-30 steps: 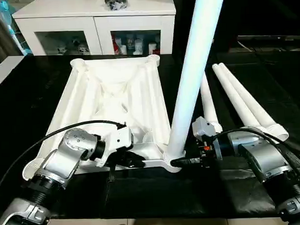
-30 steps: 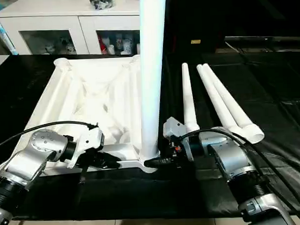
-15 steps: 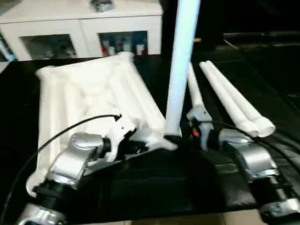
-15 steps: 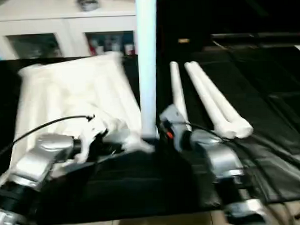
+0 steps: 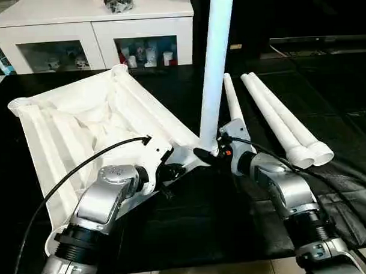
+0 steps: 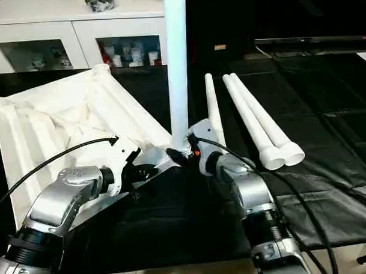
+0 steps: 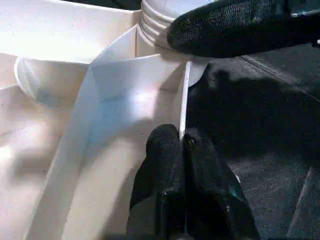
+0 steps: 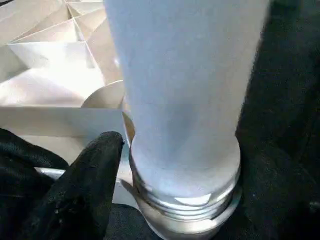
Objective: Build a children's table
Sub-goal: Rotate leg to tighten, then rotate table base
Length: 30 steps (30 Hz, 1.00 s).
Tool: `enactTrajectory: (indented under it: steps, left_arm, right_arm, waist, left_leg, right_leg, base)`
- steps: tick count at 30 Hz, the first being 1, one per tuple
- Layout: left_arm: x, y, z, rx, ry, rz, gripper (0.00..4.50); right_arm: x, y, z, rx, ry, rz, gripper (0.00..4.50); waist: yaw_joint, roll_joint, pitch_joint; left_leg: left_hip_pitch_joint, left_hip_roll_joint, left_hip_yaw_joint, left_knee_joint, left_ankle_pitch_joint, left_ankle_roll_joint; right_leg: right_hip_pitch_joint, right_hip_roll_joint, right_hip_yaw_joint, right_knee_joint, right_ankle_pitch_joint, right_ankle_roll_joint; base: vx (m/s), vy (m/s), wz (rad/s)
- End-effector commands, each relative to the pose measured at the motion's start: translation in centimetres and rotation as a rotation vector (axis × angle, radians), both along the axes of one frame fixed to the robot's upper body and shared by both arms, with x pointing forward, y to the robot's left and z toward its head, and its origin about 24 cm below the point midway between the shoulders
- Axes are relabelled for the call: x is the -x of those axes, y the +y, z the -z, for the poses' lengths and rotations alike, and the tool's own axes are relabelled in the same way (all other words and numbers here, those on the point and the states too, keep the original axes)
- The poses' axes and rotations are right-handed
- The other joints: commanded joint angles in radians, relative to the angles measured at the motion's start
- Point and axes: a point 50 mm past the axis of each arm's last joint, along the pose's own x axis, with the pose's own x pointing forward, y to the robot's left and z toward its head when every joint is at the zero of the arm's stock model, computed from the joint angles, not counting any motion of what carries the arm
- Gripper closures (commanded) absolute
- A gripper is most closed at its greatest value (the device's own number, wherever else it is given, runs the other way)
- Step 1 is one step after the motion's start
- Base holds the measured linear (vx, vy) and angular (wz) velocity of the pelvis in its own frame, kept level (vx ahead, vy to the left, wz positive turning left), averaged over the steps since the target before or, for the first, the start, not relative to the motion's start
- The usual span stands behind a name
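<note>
At the near right corner of the upside-down table top (image 5: 92, 125), both claws meet around 1 upright leg (image 5: 217, 63).
Table top lies ribbed side up on the black tabletop (image 5: 192, 221), turned at an angle. Left claw (image 7: 184, 145) is closed on the thin edge wall of the table top, just beside the corner socket (image 8: 187, 212). Leg stands upright with its threaded end in that socket. Right claw (image 5: 203, 154) sits at the leg's base with 1 black finger (image 8: 85, 175) touching the socket rim next to the leg; cannot tell if it's closed on the leg. 3 spare legs (image 5: 272, 116) lie side by side on the tabletop, right of the upright leg. White cabinet (image 5: 95, 32) stands behind.
</note>
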Motion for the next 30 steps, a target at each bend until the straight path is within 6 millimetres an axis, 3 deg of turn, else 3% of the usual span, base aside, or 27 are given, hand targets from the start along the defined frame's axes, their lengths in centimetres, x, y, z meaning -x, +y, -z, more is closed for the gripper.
enactTrajectory:
  steps: [1,5,6,11,15,16,17,18,23,26,27,30]
  left_arm:
    - [-1.3,-0.6,-3.4,0.039,-0.17,-0.001,4.5]
    - [-1.7,-0.4,-3.4,0.027,-0.18,-0.013,4.5]
    - [-2.0,-0.2,-3.4,0.019,-0.188,-0.03,4.5]
    - [-2.4,0.0,-3.2,-0.001,-0.212,-0.059,4.5]
    - [-2.8,0.1,-3.2,-0.029,-0.257,-0.078,4.5]
    - [-2.9,0.1,-3.3,-0.011,-0.255,-0.085,4.5]
    - [-2.9,0.1,-3.3,-0.011,-0.255,-0.085,4.5]
    - [-3.0,0.0,-3.6,0.032,-0.255,-0.089,4.06]
    - [-2.8,-0.5,-5.2,0.094,-0.319,-0.053,3.72]
    - [-2.7,-0.3,-4.9,0.056,-0.311,-0.04,3.52]
    - [-2.6,0.1,-4.8,0.021,-0.317,-0.036,3.52]
    - [-2.9,2.2,-5.4,-0.029,-0.319,-0.117,3.52]
  right_arm:
    - [0.8,1.5,0.5,-0.012,0.008,-0.08,0.52]
    - [0.8,0.4,0.5,-0.012,-0.006,-0.031,0.14]
    - [0.9,-0.5,0.5,-0.004,-0.03,-0.015,0.06]
    - [1.6,-1.7,-0.3,-0.06,-0.077,-0.026,0.02]
    - [2.1,-2.5,-0.7,-0.067,-0.126,-0.05,0.02]
    - [2.3,-2.7,-0.8,-0.066,-0.124,-0.051,0.02]
    - [2.3,-2.7,-0.8,-0.066,-0.124,-0.051,0.02]
    - [2.7,-2.9,-1.0,-0.075,-0.111,-0.082,0.0]
    - [3.8,-2.7,-1.4,-0.061,-0.106,-0.212,0.0]
    - [3.7,-2.2,-0.7,-0.035,-0.088,-0.219,0.0]
    - [3.6,-1.9,-0.4,-0.021,-0.081,-0.217,0.0]
    - [3.6,-1.1,-0.2,-0.002,-0.065,-0.229,0.0]
  waist:
    - [0.008,0.009,-0.077]
    - [0.008,0.009,-0.077]
    - [0.008,0.014,-0.077]
    - [0.01,0.016,-0.079]
    - [0.009,0.014,-0.079]
    - [0.012,0.005,-0.079]
    - [0.012,0.007,-0.079]
    - [0.013,0.005,-0.078]
    - [0.025,0.001,-0.076]
    - [0.024,-0.004,-0.07]
    - [0.023,-0.001,-0.071]
    - [0.02,0.006,-0.072]
  left_leg:
    - [0.006,0.03,-0.014,-0.062,-0.142,0.035]
    - [0.006,0.029,-0.013,-0.061,-0.145,0.036]
    - [0.007,0.029,-0.013,-0.061,-0.151,0.034]
    - [0.003,0.027,-0.016,-0.059,-0.149,0.044]
    - [0.002,0.028,-0.016,-0.059,-0.143,0.058]
    - [0.003,0.028,-0.014,-0.058,-0.138,0.06]
    - [0.003,0.029,-0.015,-0.059,-0.135,0.06]
    - [0.003,0.027,-0.012,-0.058,-0.133,0.064]
    - [0.002,0.033,-0.013,-0.057,-0.134,0.079]
    - [0.005,0.03,-0.013,-0.061,-0.169,0.064]
    - [0.004,0.029,-0.014,-0.062,-0.172,0.052]
    - [0.006,0.029,-0.015,-0.062,-0.173,0.041]
  right_leg:
    - [0.063,-0.075,0.048,-0.076,-0.107,-0.222]
    - [0.063,-0.074,0.049,-0.076,-0.098,-0.222]
    - [0.062,-0.073,0.048,-0.078,-0.099,-0.22]
    - [0.07,-0.073,0.048,-0.075,-0.064,-0.215]
    - [0.068,-0.073,0.046,-0.077,-0.077,-0.224]
    - [0.068,-0.073,0.047,-0.077,-0.088,-0.222]
    - [0.067,-0.074,0.047,-0.076,-0.092,-0.222]
    - [0.067,-0.072,0.047,-0.079,-0.098,-0.22]
    - [0.065,-0.076,0.047,-0.08,-0.11,-0.222]
    - [0.062,-0.077,0.046,-0.088,-0.217,-0.195]
    - [0.06,-0.077,0.047,-0.091,-0.257,-0.174]
    - [0.057,-0.074,0.046,-0.089,-0.252,-0.167]
  base:
    - [0.0,0.0,0.0]
    - [0.0,0.0,0.0]
    - [0.0,0.0,0.0]
    - [0.0,0.0,0.0]
    - [0.0,0.0,0.0]
    - [0.0,0.0,0.0]
    - [0.0,0.0,0.0]
    - [0.0,0.0,0.0]
    - [0.0,0.0,0.0]
    - [0.0,0.0,0.0]
    - [0.0,0.0,0.0]
    - [0.0,0.0,0.0]
